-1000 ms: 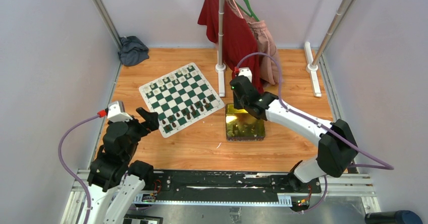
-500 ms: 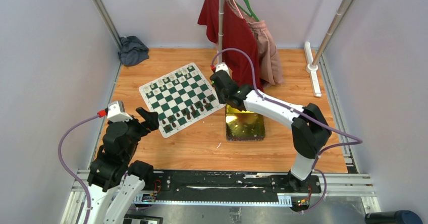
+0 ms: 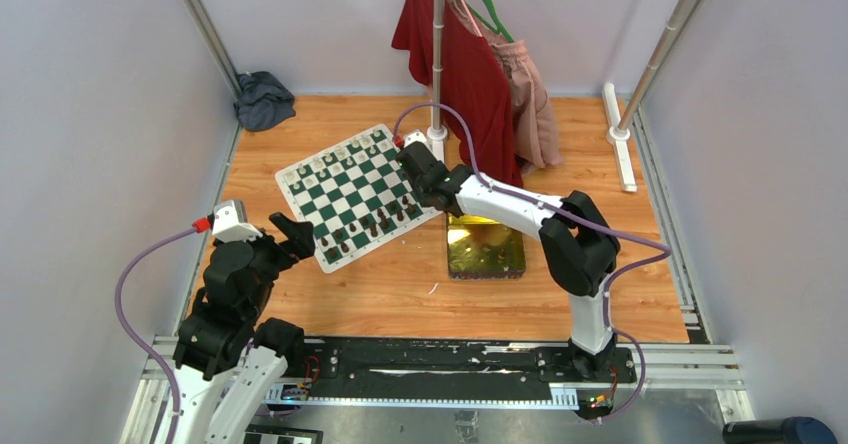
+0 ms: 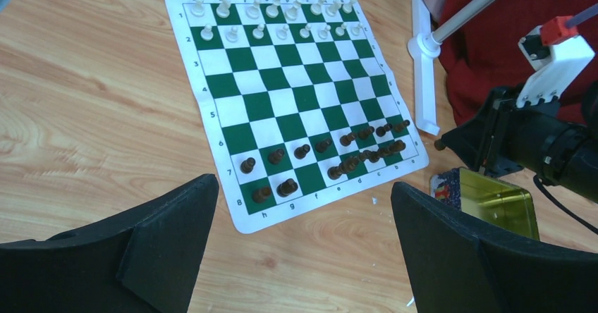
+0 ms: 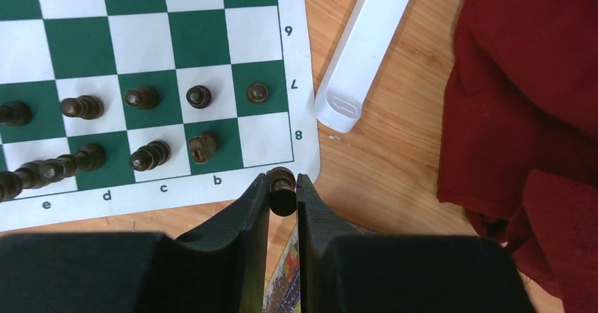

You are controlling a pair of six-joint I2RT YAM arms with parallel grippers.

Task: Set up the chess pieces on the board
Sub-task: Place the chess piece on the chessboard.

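Right gripper (image 5: 283, 194) clamps a dark brown chessman (image 5: 282, 181) just outside the board's (image 5: 301, 45) vacant corner square. Risk: a tilted release topples it onto the b8 neighbour (image 5: 202, 146). Left gripper (image 4: 303, 189) gapes empty beside the board.

The left arm (image 3: 236, 282) and right arm (image 3: 508, 204) are built from black cylindrical joint housings joined by smooth white link covers. A purple cable (image 3: 120, 289) loops out from each wrist and ends in a red plug (image 4: 558, 29) on a white camera housing (image 4: 557, 63). The left hand (image 3: 298, 237) and right hand (image 5: 283, 183) each carry two matte black, wedge-shaped fingers.
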